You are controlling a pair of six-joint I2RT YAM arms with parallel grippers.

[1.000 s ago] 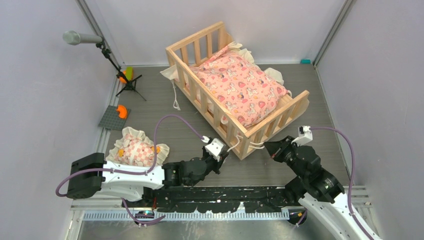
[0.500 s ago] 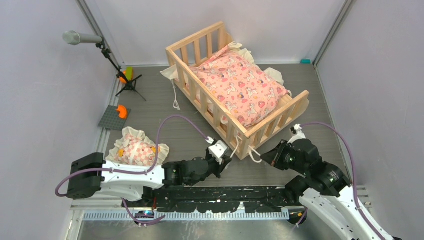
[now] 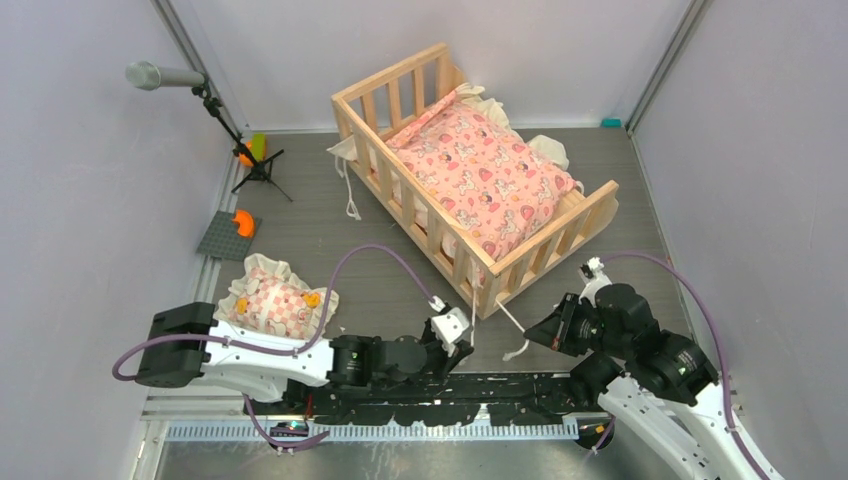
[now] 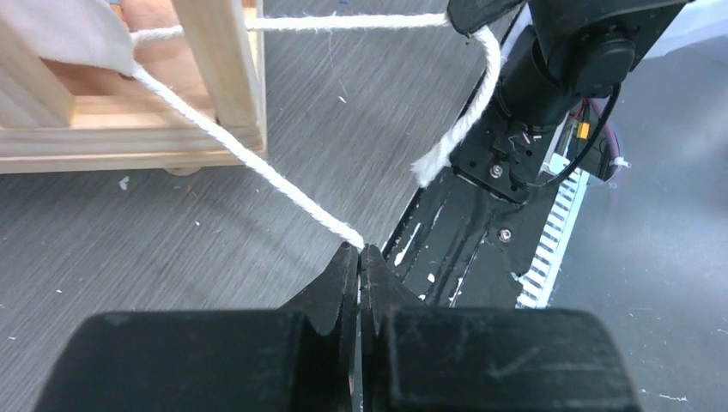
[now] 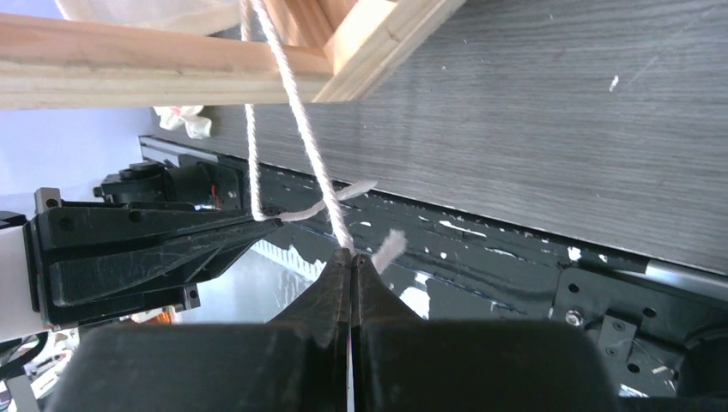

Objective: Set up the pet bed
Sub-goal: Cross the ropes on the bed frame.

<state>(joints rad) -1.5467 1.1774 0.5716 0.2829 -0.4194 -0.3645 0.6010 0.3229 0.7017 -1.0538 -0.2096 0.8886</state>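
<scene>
**Asker:** Where was the bed, and what were your pincers doing?

**Me:** The pale natural-wood, slat-sided pet bed [image 3: 416, 186] sat askew toward the far edge of the grey counter [image 3: 640, 210], with one corner aimed at the near edge. A pink printed cushion [image 3: 480, 175] lay inside it. My left pincer [image 4: 360, 257] was pressed together on a white twisted cord [image 4: 249, 159], which ran taut past the bed's near corner post. My right pincer [image 5: 350, 262] was clamped on a second white cord [image 5: 305, 137].

**Asker:** What might have gone wrong?

**Me:** Each cord sat only at my very tips. I judged that a harder tug could slip one free or drag the frame. My wrists were also near enough to each other to knock.

**Asker:** And room to move?

**Me:** There was little behind me, because the black mounting rail [image 3: 450, 385] ran along the near edge just beside both pincers. Bare counter lay toward the right edge. A small frilled pillow [image 3: 275, 300] lay near the left edge.
</scene>
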